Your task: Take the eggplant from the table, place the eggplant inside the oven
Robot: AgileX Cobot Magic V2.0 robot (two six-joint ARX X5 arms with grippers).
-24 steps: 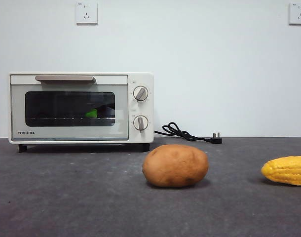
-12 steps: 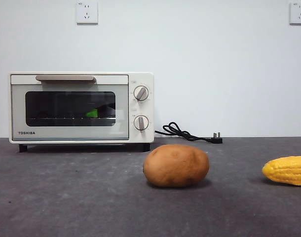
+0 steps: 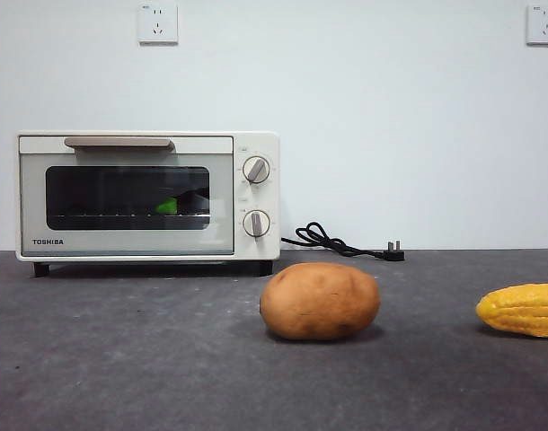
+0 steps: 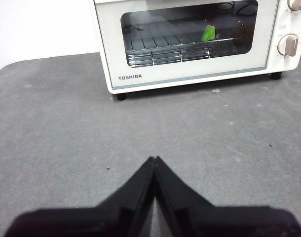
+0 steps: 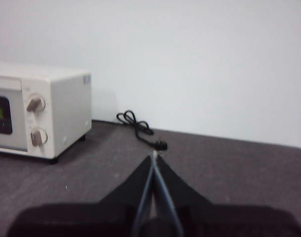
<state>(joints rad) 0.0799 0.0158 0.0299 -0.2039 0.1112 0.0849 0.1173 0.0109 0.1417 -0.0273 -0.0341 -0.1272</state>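
Note:
The cream-white oven stands at the back left of the dark grey table with its glass door closed. Through the window the eggplant lies on the rack inside, its green cap showing and its dark body hard to make out. My left gripper is shut and empty, held back from the oven's front. My right gripper is shut and empty too, off to the oven's knob side. Neither arm shows in the front view.
A brown potato sits in the middle of the table. A yellow corn cob lies at the right edge. The oven's black cord and plug trail along the back by the wall.

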